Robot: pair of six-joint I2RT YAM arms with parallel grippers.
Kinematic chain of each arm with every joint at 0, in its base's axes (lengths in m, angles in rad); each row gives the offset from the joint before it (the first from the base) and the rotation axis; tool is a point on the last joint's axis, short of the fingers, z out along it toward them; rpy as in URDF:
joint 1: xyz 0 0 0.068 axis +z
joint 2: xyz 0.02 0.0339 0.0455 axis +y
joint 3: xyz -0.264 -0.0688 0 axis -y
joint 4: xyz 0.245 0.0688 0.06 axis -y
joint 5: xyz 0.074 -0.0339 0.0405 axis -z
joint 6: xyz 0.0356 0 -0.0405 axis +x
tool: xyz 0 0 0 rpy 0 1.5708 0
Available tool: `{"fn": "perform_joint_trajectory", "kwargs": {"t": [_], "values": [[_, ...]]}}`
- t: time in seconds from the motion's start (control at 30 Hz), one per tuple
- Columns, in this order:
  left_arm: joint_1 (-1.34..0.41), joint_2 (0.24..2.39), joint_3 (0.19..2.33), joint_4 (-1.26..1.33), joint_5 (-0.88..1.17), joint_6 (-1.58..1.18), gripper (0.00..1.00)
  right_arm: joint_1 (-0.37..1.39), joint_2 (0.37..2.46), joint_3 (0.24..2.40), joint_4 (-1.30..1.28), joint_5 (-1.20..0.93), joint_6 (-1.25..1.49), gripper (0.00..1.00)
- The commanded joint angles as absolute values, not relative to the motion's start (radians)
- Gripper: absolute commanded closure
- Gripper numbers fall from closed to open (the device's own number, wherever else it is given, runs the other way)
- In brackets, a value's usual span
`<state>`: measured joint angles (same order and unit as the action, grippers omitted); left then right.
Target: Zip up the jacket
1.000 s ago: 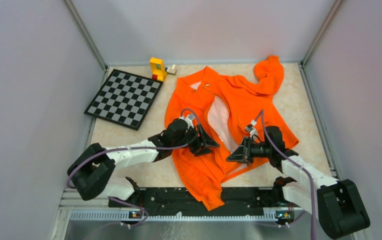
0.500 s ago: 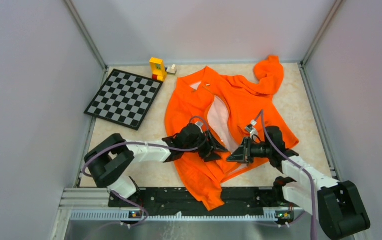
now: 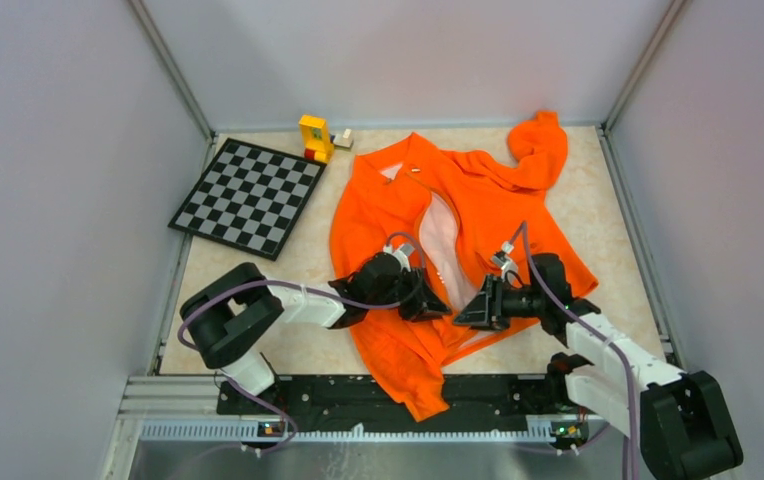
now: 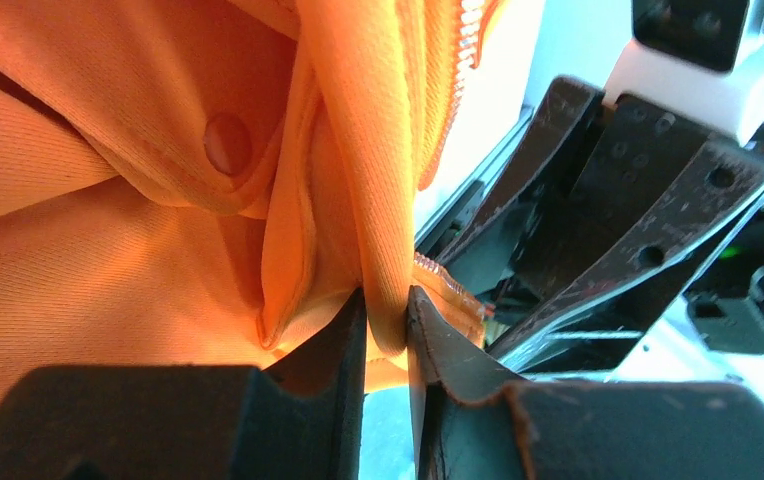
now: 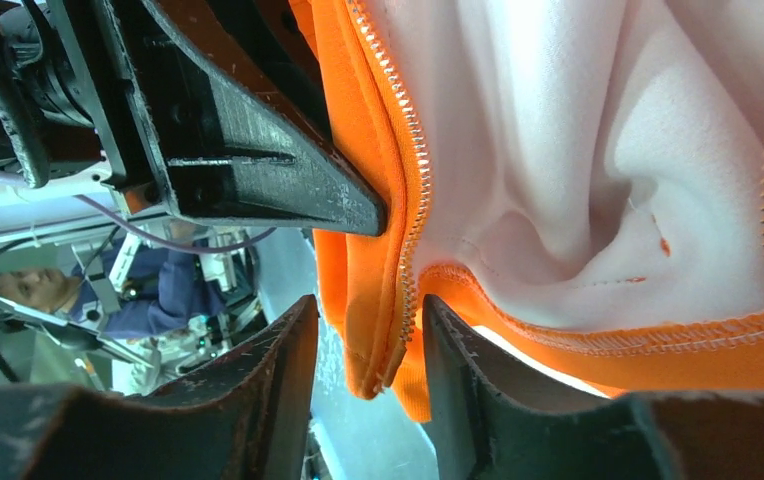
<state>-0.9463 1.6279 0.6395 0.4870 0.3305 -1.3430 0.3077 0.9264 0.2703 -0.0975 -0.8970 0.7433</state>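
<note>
The orange jacket (image 3: 378, 200) lies open on the table, its pale lining (image 3: 443, 235) showing down the middle. My left gripper (image 3: 428, 300) is at the lower left front edge and is shut on a fold of orange fabric (image 4: 378, 200) beside a snap button (image 4: 226, 142). My right gripper (image 3: 473, 310) faces it from the right, very close. Its jaws are open, and the bottom end of the zipper edge (image 5: 413, 200) hangs between the fingers (image 5: 368, 325) without being pinched. The left gripper's black finger (image 5: 258, 170) shows just beyond.
A chessboard (image 3: 248, 195) lies at the back left, with a yellow block (image 3: 315, 137) and a small white block (image 3: 344, 138) behind it. One of the jacket's sleeves drapes over the black rail (image 3: 338, 395) at the near edge. Walls close three sides.
My left gripper has moved right along the jacket's left front edge, ending close to my right gripper. The right arm has barely moved.
</note>
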Motion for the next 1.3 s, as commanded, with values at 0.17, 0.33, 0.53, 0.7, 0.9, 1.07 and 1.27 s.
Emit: {"fn": "perform_joint_trajectory", "kwargs": {"t": [0.17,0.33,0.53,0.7,0.9,1.07,1.27], "values": [[-0.945,1.597,0.605,0.687,0.438,-1.131,0.78,0.302,1.015,0.29,0.09,-1.011,0.802,0.57],[-0.945,1.586,0.591,0.721,0.443,-1.125,0.79,0.301,1.027,0.296,0.04,-1.031,0.753,0.63],[-0.943,1.564,0.572,0.733,0.43,-1.12,0.79,0.301,0.986,0.278,0.03,-1.022,0.77,0.7],[-0.939,1.554,0.575,0.725,0.431,-1.099,0.8,0.301,0.953,0.249,0.048,-1.024,0.805,0.69],[-0.929,1.539,0.568,0.749,0.439,-1.11,0.75,0.301,0.923,0.236,0.062,-1.058,0.808,1.0],[-0.924,1.56,0.527,0.879,0.482,-1.233,0.55,0.302,0.924,0.235,0.096,-1.074,0.804,1.0],[-0.926,1.629,0.494,1.029,0.527,-1.386,0.55,0.309,0.937,0.233,0.13,-1.07,0.81,1.0]]}}
